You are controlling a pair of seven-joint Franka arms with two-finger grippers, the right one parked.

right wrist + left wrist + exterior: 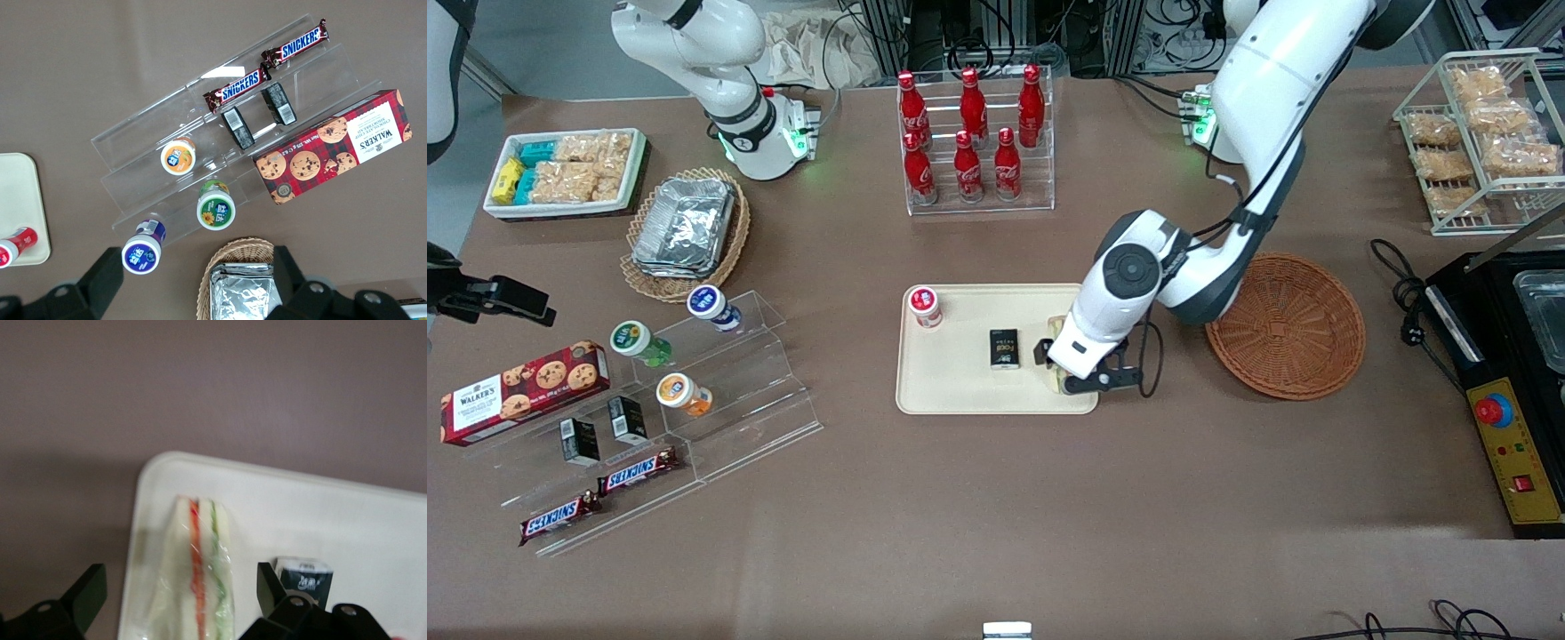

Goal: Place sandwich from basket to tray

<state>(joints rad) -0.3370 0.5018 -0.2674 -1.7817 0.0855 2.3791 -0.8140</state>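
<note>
Sandwich [200, 580] lies flat on the tray [951, 391], near the edge at 3 o'clock toward the basket [1288, 325]. Gripper [180, 600] hovers right above it, fingers [90, 592] spread wide either side, not touching.

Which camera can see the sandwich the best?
The left wrist view: the sandwich lies on the tray between the open gripper fingers, filling stripes clear. The front view shows only slivers under the arm. The right wrist view misses it.
</note>
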